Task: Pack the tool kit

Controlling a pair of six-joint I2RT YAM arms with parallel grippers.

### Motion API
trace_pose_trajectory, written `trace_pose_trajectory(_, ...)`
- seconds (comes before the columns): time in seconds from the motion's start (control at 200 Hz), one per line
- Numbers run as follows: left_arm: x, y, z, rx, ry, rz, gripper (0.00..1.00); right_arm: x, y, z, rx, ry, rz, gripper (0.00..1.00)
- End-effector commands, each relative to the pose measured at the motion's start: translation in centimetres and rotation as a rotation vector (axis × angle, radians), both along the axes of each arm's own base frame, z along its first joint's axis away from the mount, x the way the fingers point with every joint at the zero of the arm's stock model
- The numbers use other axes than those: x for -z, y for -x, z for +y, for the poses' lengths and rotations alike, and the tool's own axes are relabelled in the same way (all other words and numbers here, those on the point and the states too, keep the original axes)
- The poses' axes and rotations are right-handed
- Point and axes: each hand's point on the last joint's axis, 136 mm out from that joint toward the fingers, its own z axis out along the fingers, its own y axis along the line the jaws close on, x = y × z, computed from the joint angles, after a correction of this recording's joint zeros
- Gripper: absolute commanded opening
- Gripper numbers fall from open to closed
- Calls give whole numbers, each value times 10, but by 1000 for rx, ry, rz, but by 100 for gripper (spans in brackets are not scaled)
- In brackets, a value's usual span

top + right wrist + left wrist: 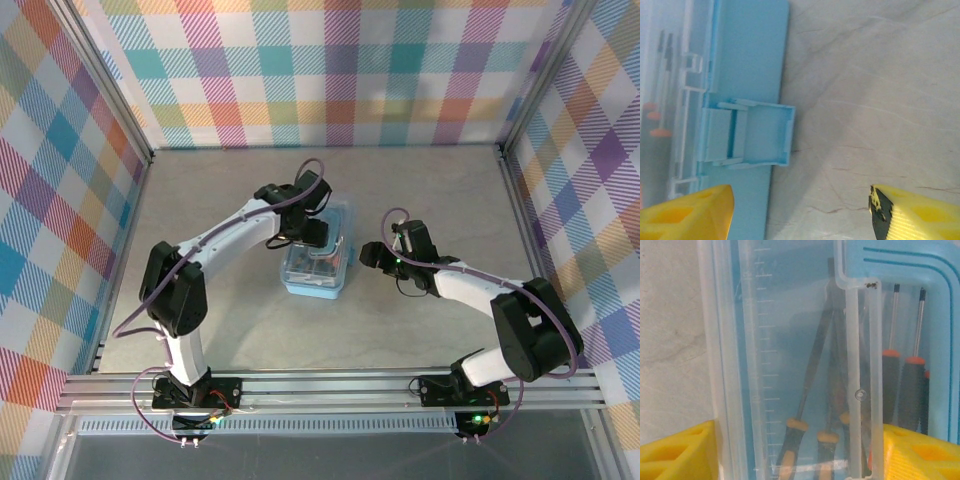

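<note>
The tool kit box point(316, 286) rests on the table point(880, 100) between the two arms. Its long axis runs away from the arm bases, with a slight tilt. The translucent lid point(790, 340) lies over the box. Through the lid, several screwdrivers point(912, 385) can be seen inside, laid parallel to the long axis of the box. No ratchet can be made out. The left claw point(800, 455) hangs directly above the box with its jaws wide. One yellow finger is at the left long edge of the box, the other is over the middle of the lid, and nothing is clamped between them. Whether the fingers touch the lid cannot be determined. The right claw point(800, 215) is just beside the right long side of the box, low over the table. Its jaws are wide and empty. The latch flap point(750, 135) projects from that same long side and lies folded outward, unfastened. It sits ahead of the right claw, offset toward the finger nearest the box. The hinge line of the flap runs parallel to the long axis of the box. The right arm is therefore the nearer arm to the latch. The remaining step is probably to swing the flap up over the lid edge. That move would have to act across the long axis, inward toward the box. The left claw is placed to steady the lid from above.
</note>
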Motion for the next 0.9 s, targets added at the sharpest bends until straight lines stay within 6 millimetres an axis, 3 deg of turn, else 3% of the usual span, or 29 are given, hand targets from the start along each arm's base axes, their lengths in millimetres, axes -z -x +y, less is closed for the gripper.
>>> trace_pose_trajectory(0.0,51,14,35,-90,-21,143,66,-14,3,23,-114,-162,-8,73)
trace_pose_trajectory(0.3,75,24,61,-142,50,189,58,-52,-5,51,-261,-378,-38,78)
trace_pose_trajectory(0.61,79,24,71,-152,71,204,53,-40,-27,61,-248,-490,5,83)
trace_pose_trajectory(0.895,76,28,72,-147,98,207,52,-44,-37,70,-281,-546,10,84)
